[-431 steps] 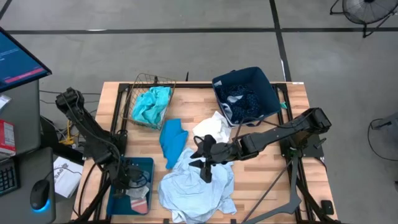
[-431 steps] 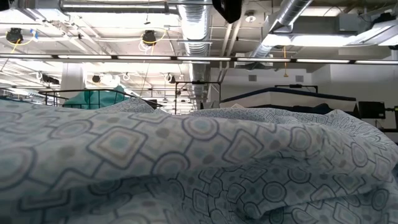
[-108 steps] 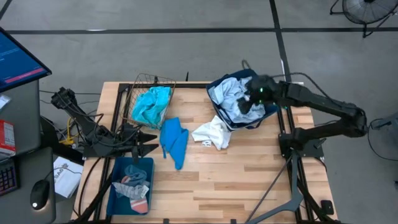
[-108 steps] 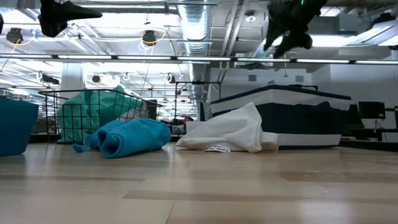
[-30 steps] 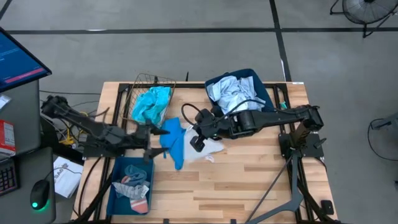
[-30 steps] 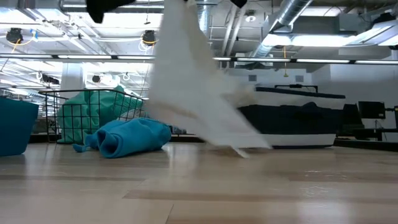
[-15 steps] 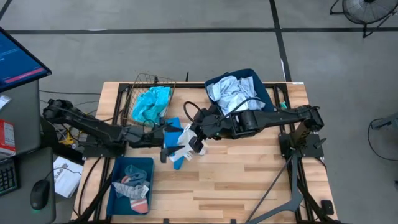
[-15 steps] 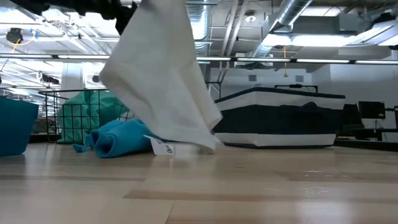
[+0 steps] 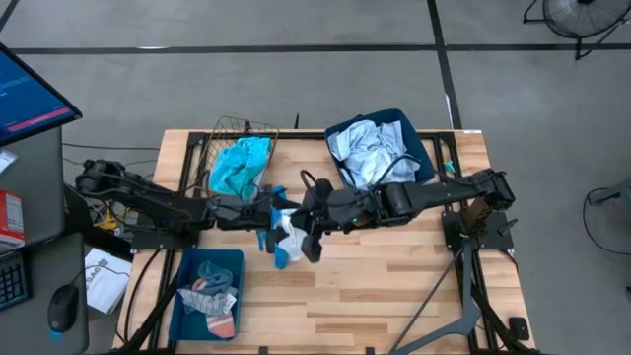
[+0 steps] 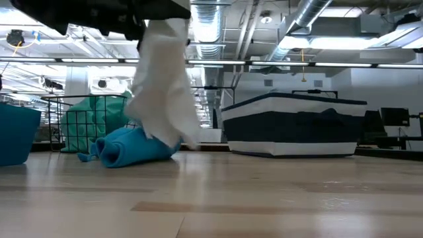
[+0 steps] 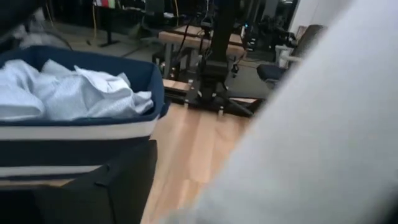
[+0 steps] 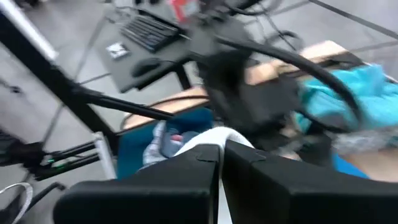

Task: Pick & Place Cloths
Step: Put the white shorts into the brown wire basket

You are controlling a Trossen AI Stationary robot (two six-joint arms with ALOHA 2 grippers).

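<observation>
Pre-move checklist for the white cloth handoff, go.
1. Right hand shut on the white cloth: ok.
2. Cloth lifted off the wooden table: ok, it hangs above the bright blue cloth.
3. Left hand open beside the cloth: ok.
4. Left hand fingers actually around the cloth: cannot tell.
5. Room in the navy fabric bin: not ok, pale cloths heaped to the rim.

No legible text, label, brand, number or sign appears in any view. The monitor (image 9: 28,94) beside the counter (image 9: 394,286) shows lines of writing too small to read; the red-and-white box (image 9: 9,217) below it carries print that cannot be made out.
</observation>
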